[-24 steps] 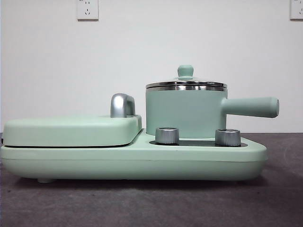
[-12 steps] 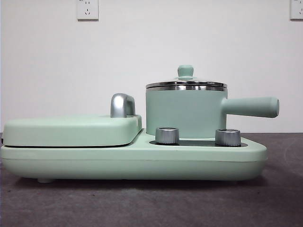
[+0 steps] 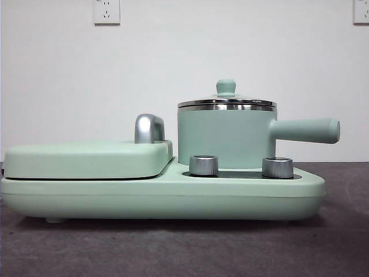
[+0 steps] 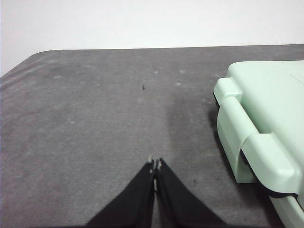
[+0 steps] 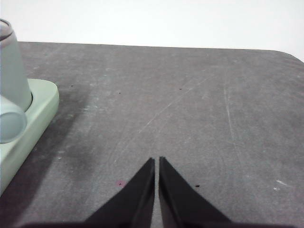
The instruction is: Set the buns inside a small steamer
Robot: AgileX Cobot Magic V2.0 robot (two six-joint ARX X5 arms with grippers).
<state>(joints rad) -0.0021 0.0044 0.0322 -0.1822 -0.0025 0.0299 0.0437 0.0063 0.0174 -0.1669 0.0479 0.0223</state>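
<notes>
Both end effectors, left (image 4: pixel 155 166) and right (image 5: pixel 156 161), wait pinched together over the table (image 5: pixel 190 104); nothing has moved, the small steamer (image 3: pixel 226 135) lid stays on, no buns show.

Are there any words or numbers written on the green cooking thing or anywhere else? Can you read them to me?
None: no words, numbers or signs can be read in any view.
The small steamer, its lid knob and the griddle are plain green.
The two steel knobs show no readable marks.
The wall sockets show only slots.
</notes>
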